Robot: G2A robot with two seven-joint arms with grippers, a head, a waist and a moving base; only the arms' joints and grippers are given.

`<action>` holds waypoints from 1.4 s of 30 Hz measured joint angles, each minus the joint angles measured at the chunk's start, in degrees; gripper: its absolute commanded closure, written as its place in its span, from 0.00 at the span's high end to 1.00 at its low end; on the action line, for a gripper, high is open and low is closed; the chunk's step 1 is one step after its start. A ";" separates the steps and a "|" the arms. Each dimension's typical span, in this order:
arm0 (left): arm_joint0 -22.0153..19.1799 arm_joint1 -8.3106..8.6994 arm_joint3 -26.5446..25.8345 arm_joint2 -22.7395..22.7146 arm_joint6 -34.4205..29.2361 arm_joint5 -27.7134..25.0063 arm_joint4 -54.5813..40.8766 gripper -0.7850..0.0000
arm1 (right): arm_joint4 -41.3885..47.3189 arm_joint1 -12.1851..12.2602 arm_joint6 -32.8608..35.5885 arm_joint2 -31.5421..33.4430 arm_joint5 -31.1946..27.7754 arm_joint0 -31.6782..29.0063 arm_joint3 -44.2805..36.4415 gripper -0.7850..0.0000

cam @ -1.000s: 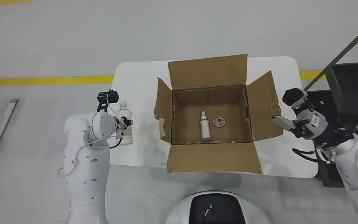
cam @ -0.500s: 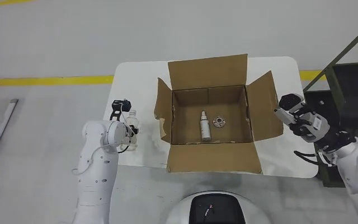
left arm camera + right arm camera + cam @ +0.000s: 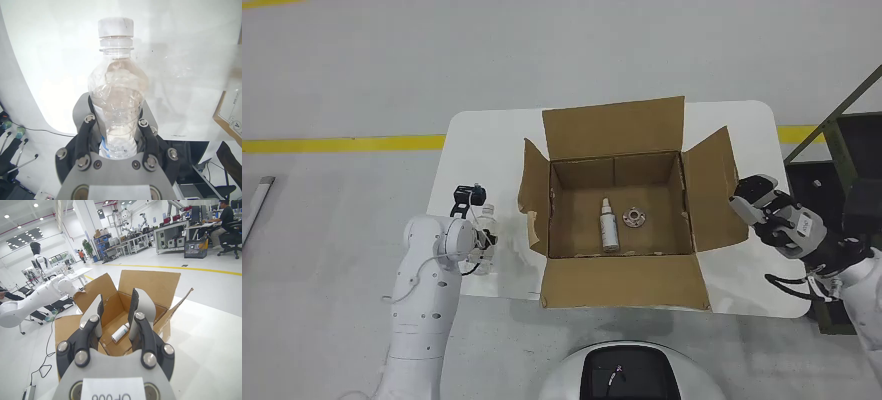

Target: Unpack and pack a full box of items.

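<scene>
- Top view: the box [image 3: 622,283] sits mid-worktop [image 3: 482,140] with all four flaps folded out, so the inside is wide open for reaching in; a spray bottle [image 3: 609,225] lies flat on its floor with a small round metal fitting [image 3: 635,216] just beside it, so I'd say the unpacking is only partly done
- the water bottle [image 3: 117,75] is out of the box, over the worktop's left edge near the front corner, well apart from the box's left flap [image 3: 532,195]; my guess is it's headed for a spot there
- left tool [image 3: 116,106] is clamped round the bottle's lower body, fingers [image 3: 80,108] pressing both sides, cap [image 3: 115,26] pointing away from the wrist; gripping low leaves the cap end free; there's water inside, so expect some slosh; can't tell whether the bottle touches the worktop
- right tool [image 3: 117,296] is by the worktop's right edge, just outside the box's right flap [image 3: 714,190], aimed at the opening; its fingers [image 3: 145,302] are spread apart with nothing between them, touching nothing; looks lined up to go for the spray bottle, though that's only a guess
</scene>
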 measured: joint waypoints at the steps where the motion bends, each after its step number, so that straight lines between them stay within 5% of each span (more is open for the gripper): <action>1: -0.08 -0.01 0.39 0.11 -0.11 0.15 -0.19 0.75 | -0.06 0.00 0.05 0.01 0.03 -0.03 -0.10 0.44; 2: -0.18 -0.02 0.65 0.17 -0.24 0.30 -0.32 0.94 | -0.12 0.00 0.11 0.03 0.03 -0.06 -0.14 0.44; 3: -0.29 -0.02 0.85 0.23 -0.33 0.41 -0.38 1.00 | -0.13 0.00 0.18 0.04 0.04 -0.09 -0.17 0.44; 13: -0.60 0.15 0.30 0.58 -0.69 -0.06 -1.36 1.00 | 0.35 0.09 1.89 -0.41 0.20 0.39 -0.91 0.48; 16: -0.44 0.29 -0.42 0.33 -0.87 -0.05 -1.27 1.00 | 0.25 0.17 2.87 -1.03 0.03 1.74 -1.73 0.33; 18: -0.28 0.38 -0.83 0.19 -0.88 -0.04 -1.28 1.00 | -0.36 0.24 4.16 -1.88 -0.01 3.04 -2.31 0.00; 28: -0.07 0.46 -1.27 0.10 -0.75 -0.10 -1.22 1.00 | -12.91 -0.11 21.51 -18.84 5.95 17.59 -0.21 0.00; 34: -0.07 0.46 -1.27 0.10 -0.75 -0.10 -1.22 1.00 | -22.60 -1.55 18.58 -29.56 10.25 24.85 7.24 0.00; 42: -0.07 0.46 -1.27 0.10 -0.75 -0.10 -1.23 1.00 | -23.17 -1.57 18.44 -29.78 10.05 25.02 7.43 0.00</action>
